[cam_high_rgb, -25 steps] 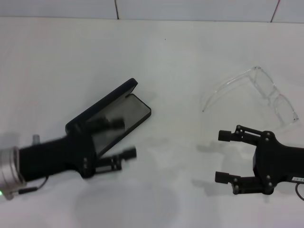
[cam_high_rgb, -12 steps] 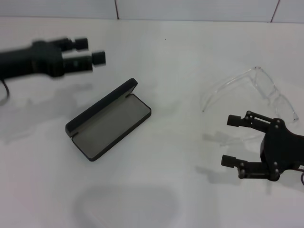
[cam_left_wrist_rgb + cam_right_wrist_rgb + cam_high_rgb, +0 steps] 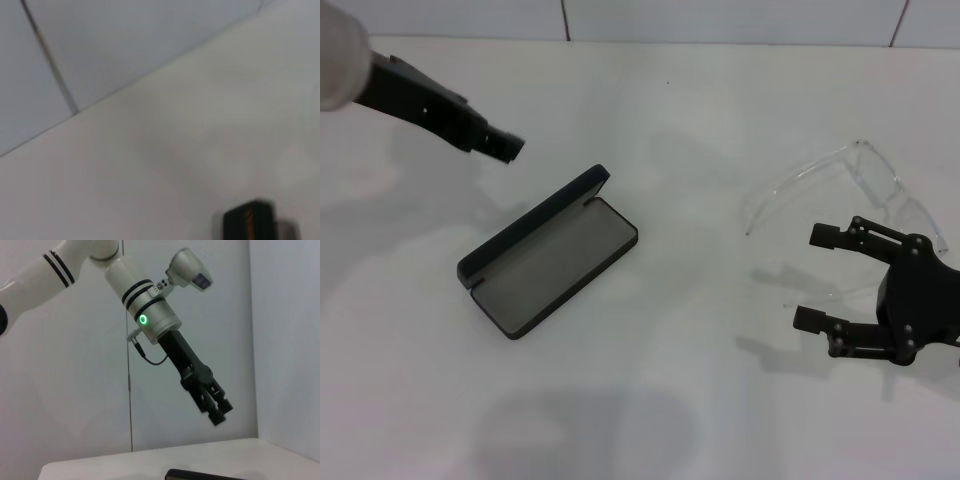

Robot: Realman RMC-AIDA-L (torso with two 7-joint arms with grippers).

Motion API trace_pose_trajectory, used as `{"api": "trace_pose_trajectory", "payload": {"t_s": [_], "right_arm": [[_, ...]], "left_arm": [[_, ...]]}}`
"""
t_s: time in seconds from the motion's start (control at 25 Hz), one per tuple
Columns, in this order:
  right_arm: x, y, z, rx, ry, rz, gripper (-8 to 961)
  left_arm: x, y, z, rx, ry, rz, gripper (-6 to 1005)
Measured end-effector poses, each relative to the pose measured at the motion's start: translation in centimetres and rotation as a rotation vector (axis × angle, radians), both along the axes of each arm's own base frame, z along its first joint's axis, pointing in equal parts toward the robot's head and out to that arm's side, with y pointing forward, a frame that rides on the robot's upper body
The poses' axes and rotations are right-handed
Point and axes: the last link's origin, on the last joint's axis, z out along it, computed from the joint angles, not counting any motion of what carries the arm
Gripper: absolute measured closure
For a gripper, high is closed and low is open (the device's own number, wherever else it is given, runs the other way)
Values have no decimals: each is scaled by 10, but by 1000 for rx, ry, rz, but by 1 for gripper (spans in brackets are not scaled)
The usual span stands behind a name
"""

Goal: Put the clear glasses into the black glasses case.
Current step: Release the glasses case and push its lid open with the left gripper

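The black glasses case (image 3: 552, 262) lies open left of centre in the head view, its lid (image 3: 533, 222) raised and its grey lining bare. Its edge (image 3: 200, 474) also shows in the right wrist view. The clear glasses (image 3: 880, 190) rest at the far right, with one long arm (image 3: 790, 185) reaching toward the middle. My right gripper (image 3: 812, 277) stands open just in front of them, well above the table, and a faint clear arm runs between its fingers. My left gripper (image 3: 503, 147) hangs high at the far left, behind the case; the right wrist view shows the left gripper (image 3: 217, 412) raised in the air.
The white table (image 3: 660, 380) runs back to a tiled wall (image 3: 720, 20). The left wrist view holds only table, wall and a blurred black piece with orange marks (image 3: 250, 222).
My left arm has lifted off the case and swung up to the far left. My right gripper has slid right, closer to the glasses, still open.
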Motion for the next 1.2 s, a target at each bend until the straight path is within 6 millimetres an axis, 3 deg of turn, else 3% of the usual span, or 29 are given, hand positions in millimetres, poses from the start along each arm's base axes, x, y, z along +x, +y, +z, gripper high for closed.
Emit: {"api": "trace_pose_trajectory", "payload": {"t_s": [0.2,0.6,0.88,1.2], "right_arm": [[-2,2,0,2,1,8,79],[-4,3,1,10,11,12,79],[-4,2,1,15,12,17,78],[-2,1,1,15,11,15,78]], "left_arm": [[9,-6,-33,-49,203,9,191],[0,-2,-64,-134,206,89,193],[-1,5,-79,-163,173,111,195],[-4,8,-80,-154,186,122,201]]}}
